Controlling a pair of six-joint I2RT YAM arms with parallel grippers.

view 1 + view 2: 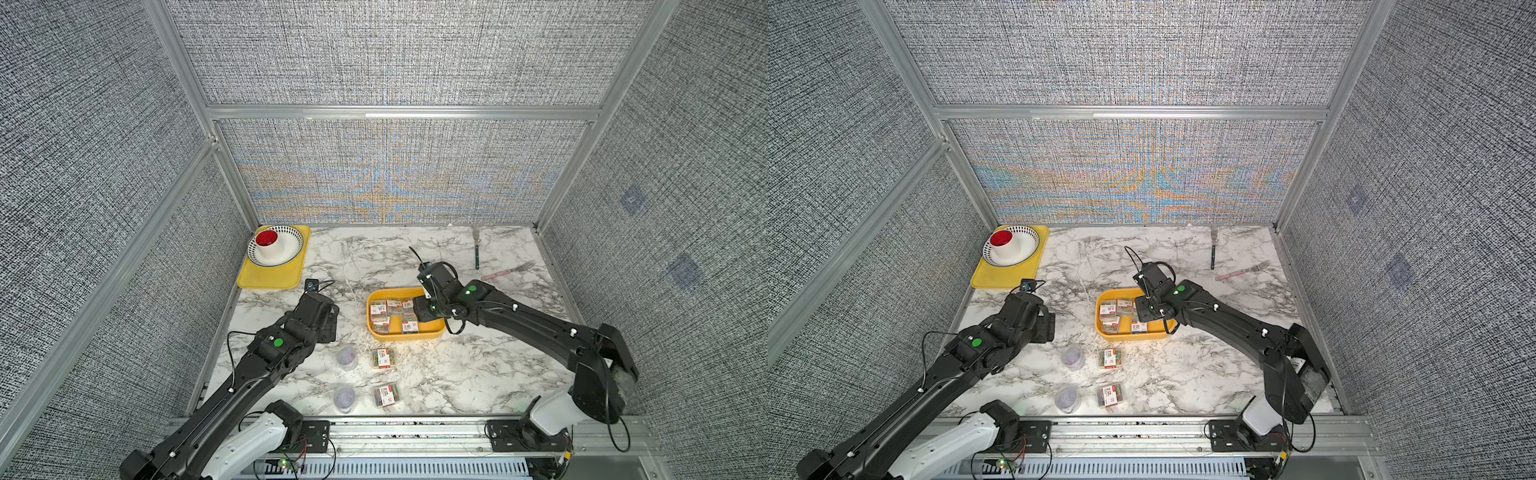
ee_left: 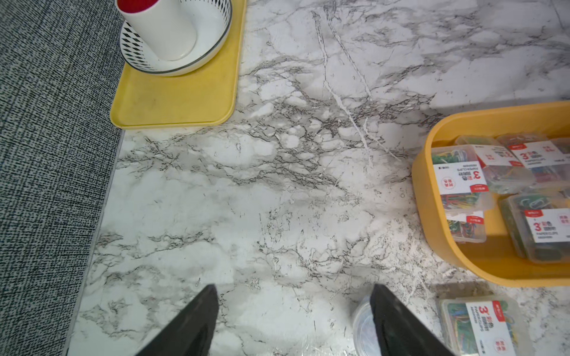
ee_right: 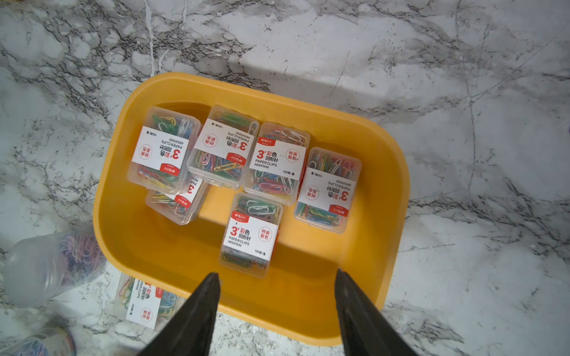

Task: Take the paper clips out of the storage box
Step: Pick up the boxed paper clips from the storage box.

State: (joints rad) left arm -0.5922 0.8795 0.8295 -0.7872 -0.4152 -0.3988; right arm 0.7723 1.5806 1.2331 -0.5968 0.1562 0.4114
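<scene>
Clips are split two ways. Six packs (image 3: 279,160) lie in the box (image 3: 398,185); two more packs (image 1: 383,358) and two tubs (image 1: 347,356) stand on the worktop (image 1: 457,374) in front of it. They form a tidy two-by-two block, which I judge keeps finished ones clear of the box.

My right tool (image 3: 276,274) hangs over the box's right part, jaws apart and empty. It lines up with the nearest pack (image 3: 251,234), likely my next pick since it lies alone. My left tool (image 2: 293,288) is open too, holding nothing, moving over bare worktop just beside a tub (image 2: 361,326).

The right wrist view shows one pack (image 3: 177,205) half buried under another, which the top views are too coarse to make plain. Only the top views show the whole removed block, and there the arms hide both tools' jaws.
</scene>
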